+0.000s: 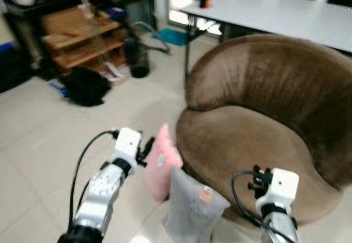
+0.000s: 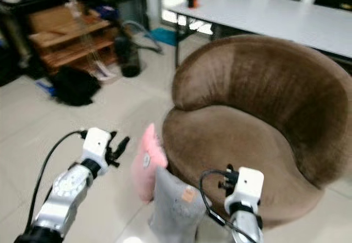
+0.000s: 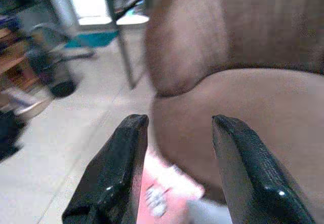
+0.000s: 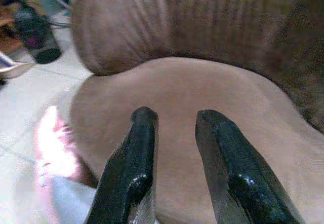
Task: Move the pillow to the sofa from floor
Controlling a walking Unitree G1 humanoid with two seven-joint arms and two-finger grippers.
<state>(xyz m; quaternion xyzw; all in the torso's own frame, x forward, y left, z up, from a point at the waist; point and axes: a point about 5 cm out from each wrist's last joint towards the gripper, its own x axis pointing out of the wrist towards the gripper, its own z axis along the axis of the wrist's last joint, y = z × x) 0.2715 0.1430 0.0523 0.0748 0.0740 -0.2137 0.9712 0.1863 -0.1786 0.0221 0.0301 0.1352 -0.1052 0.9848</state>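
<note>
Pink pillow [image 1: 162, 163] standing on edge on the floor [image 1: 44, 144], leaning against the front of the brown sofa [image 1: 264, 127], its long axis roughly upright; a grey pillow [image 1: 190, 207] stands just in front of it, also against the sofa base. Left gripper [image 1: 147, 147] just beside the pink pillow's upper edge, fingers [image 3: 114, 176] spread fairly wide and holding nothing, pillow lying below and between them in the left wrist view; this arm is judged the nearer. Right gripper [image 4: 174, 171] raised over the sofa's front edge, fingers parted and empty. Surface: pale tiled floor. Room: white bench [image 1: 275, 15] behind the sofa; wooden shelf [image 1: 82, 42] and dark bag [image 1: 85, 86] at far left.
</note>
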